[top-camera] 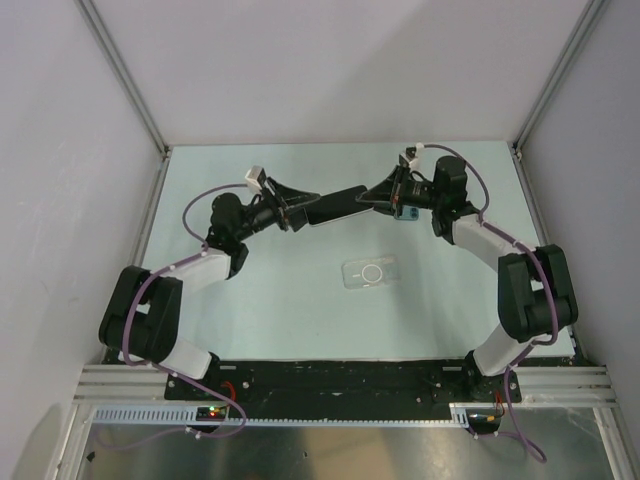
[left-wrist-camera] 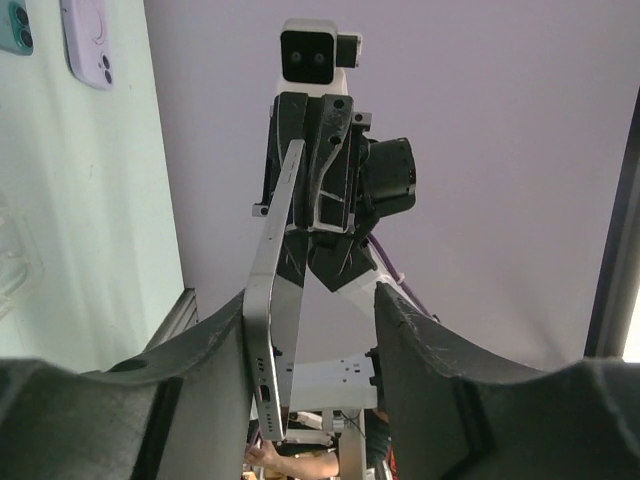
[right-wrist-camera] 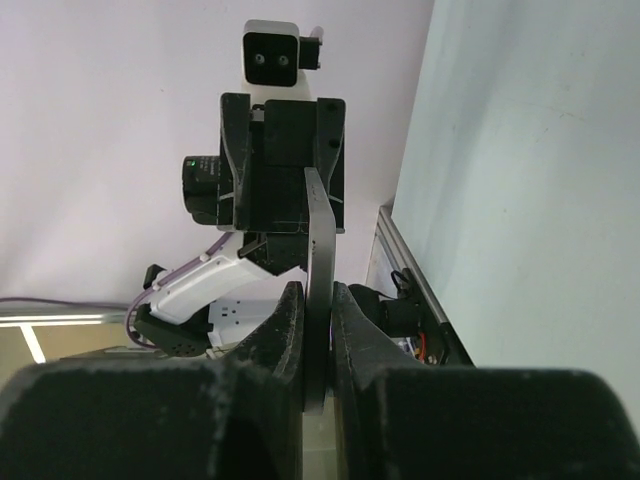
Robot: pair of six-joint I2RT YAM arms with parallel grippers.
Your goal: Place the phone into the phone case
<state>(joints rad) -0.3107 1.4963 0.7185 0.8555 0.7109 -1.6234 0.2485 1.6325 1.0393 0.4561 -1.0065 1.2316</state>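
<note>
The phone is held in the air, roughly flat, between my two grippers over the far middle of the table. My right gripper is shut on its right end; in the right wrist view both fingers pinch the dark, edge-on phone. My left gripper is around its left end with jaws wide apart. In the left wrist view the phone's pale edge leans on the left finger and the right finger stands clear of it. The clear phone case lies flat on the table below.
A teal item lies on the table under the right wrist. The left wrist view shows a lavender case-like item and the teal one on the table. White walls enclose the table on three sides.
</note>
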